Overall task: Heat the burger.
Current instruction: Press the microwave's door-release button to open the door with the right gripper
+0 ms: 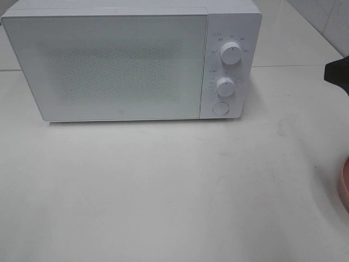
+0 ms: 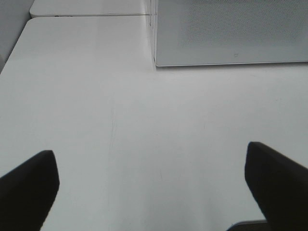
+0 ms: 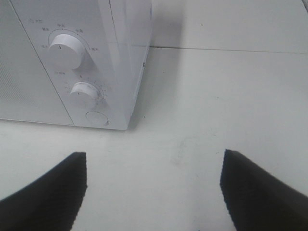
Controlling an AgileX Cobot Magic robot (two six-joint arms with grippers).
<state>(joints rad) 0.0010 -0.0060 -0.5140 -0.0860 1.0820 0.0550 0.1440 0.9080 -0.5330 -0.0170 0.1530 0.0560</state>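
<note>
The burger is out of view in every frame. A white microwave (image 1: pixel 109 65) stands at the back of the table with its door shut. In the left wrist view my left gripper (image 2: pixel 151 190) hovers open over bare tabletop, in front of the microwave's (image 2: pixel 231 33) left front corner, nothing between its dark fingers (image 2: pixel 29 187). My right gripper (image 3: pixel 154 190) is open too and empty, facing the microwave's (image 3: pixel 72 62) control panel and right corner. Only a dark piece of the right arm (image 1: pixel 338 73) shows at the right edge of the high view.
The panel carries two round knobs (image 1: pixel 231 53) (image 1: pixel 224 86) and a round button (image 1: pixel 220 108). The rim of a pink plate (image 1: pixel 344 185) pokes in at the right edge. The white table (image 1: pixel 163 191) stretches in front of the microwave, with a grey tiled floor beyond its right edge.
</note>
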